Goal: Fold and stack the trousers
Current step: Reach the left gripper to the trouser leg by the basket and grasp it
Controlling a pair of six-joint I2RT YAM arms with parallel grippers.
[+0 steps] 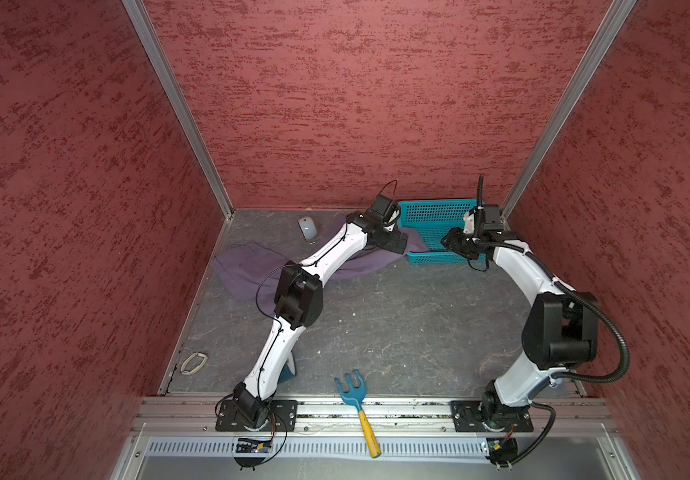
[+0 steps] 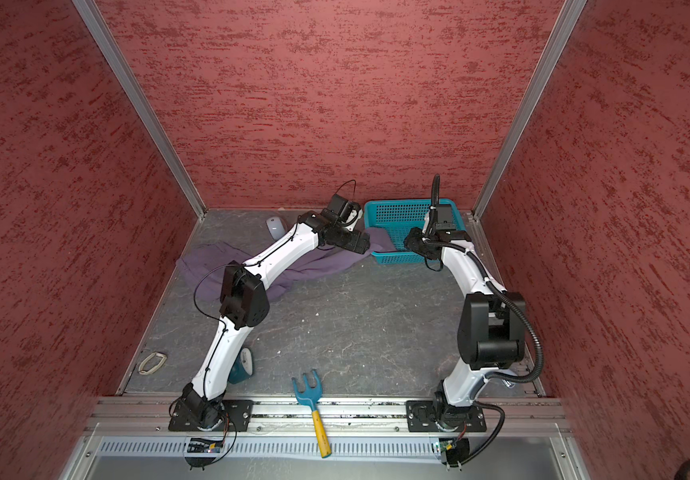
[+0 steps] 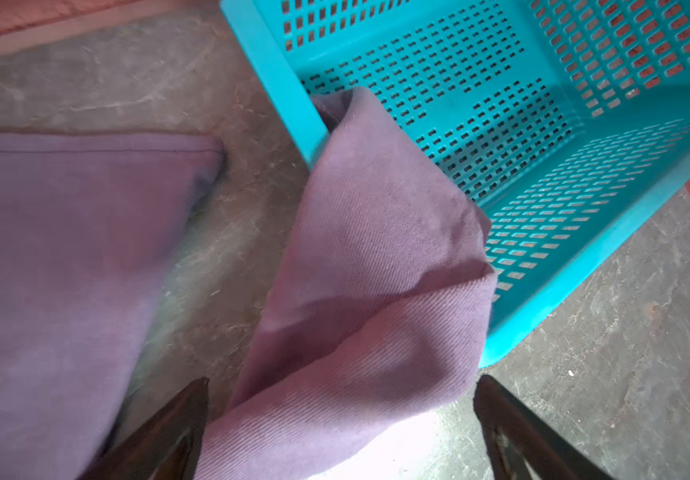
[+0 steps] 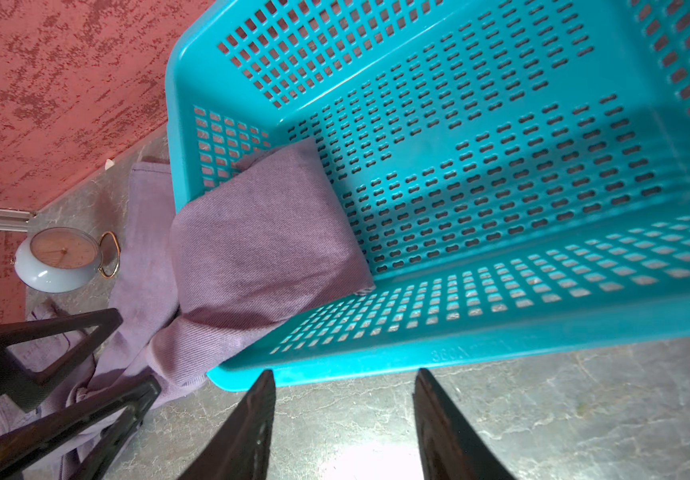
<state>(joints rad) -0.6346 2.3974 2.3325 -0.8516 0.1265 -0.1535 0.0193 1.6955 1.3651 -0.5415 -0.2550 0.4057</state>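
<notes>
Grey tabletop [image 1: 397, 324], trousers [image 1: 248, 266] draped into basket [image 1: 434, 203], clock [image 4: 61, 257] nearby, left gripper [image 3: 343, 380] and right gripper [image 4: 345, 372] spread, empty.

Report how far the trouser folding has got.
Done: nothing folded yet. The trousers lie rumpled across the table, one leg end draped over the rim of the basket. In hand: the left gripper hangs open over that leg, gripping nothing; the right gripper is open by the basket. Left: pull the leg out, flatten, fold, stack.
</notes>
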